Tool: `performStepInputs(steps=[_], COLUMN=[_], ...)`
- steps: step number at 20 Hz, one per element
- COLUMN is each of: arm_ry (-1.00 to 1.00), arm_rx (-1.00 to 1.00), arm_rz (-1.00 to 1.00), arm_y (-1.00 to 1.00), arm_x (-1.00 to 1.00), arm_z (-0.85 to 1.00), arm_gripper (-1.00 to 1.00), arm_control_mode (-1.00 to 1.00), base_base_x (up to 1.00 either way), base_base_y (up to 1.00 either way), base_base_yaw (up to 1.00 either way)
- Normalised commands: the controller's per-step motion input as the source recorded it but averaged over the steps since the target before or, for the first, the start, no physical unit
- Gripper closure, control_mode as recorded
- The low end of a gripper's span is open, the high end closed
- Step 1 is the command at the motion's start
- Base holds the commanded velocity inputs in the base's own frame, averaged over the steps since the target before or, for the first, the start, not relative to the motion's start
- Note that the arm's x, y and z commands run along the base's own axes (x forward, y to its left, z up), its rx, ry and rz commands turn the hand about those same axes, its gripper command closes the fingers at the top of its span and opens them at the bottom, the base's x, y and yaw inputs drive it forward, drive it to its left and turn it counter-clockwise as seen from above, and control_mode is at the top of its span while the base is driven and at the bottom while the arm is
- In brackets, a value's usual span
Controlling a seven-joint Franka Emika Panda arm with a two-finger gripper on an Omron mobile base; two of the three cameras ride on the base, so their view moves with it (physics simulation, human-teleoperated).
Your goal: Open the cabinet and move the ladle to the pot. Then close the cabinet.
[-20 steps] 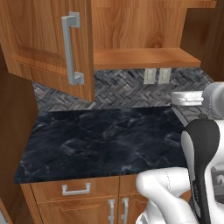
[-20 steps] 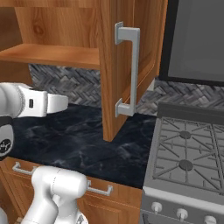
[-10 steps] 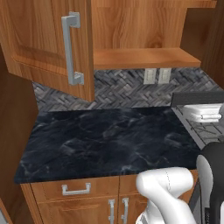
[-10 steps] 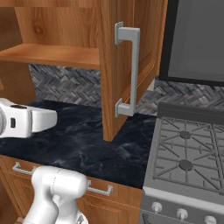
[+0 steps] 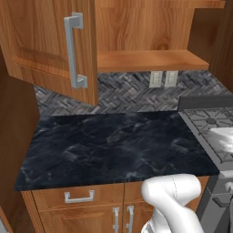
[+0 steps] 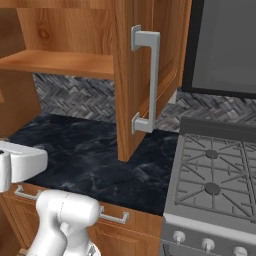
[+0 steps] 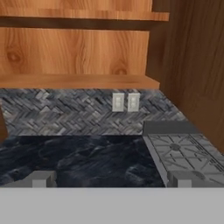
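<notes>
The cabinet (image 5: pixel 136 41) stands open — its left door (image 5: pixel 50 45) is swung out toward the left base camera and its right door (image 6: pixel 145 75) juts forward over the counter (image 5: pixel 118 145) in the right base view. So the first step looks done. The open shelf (image 7: pixel 78 81) and the board above it appear bare in the hand view, and no ladle can be made out on them, on the counter, or on the stove (image 6: pixel 215 170); where it now lies cannot be told. The pot cannot be made out either on the burners that show. The gripper (image 7: pixel 109 181) looks level across the counter toward the backsplash (image 7: pixel 78 113), its two fingertips (image 7: pixel 41 179) spread as wide as they go with nothing between them. What plainly remains is closing both doors — whether the ladle transfer is finished cannot be judged here.
</notes>
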Motion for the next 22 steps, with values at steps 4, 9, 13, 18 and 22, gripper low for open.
performStepInputs(steps=[4,9,13,18,22], arm_ry=[0.00,-0.01,-0.07,-0.03,0.00], arm_rx=[0.07,0.18,0.28,0.27,0.20], arm_rz=[0.00,0.00,0.00,0.00,0.00], arm_y=[0.00,0.00,-0.05,-0.08,-0.18], arm_x=[-0.33,-0.14,-0.25,-0.24,-0.05], arm_z=[0.06,0.02,0.00,0.03,0.23], arm_gripper=[-1.00,-1.00,-1.00,-1.00,-1.00], arm_control_mode=[-1.00,-1.00,-1.00,-1.00,-1.00], base_base_x=[0.00,0.00,0.00,0.00,0.00], base_base_y=[0.00,0.00,0.00,0.00,0.00], base_base_yaw=[0.00,0.00,0.00,0.00,0.00])
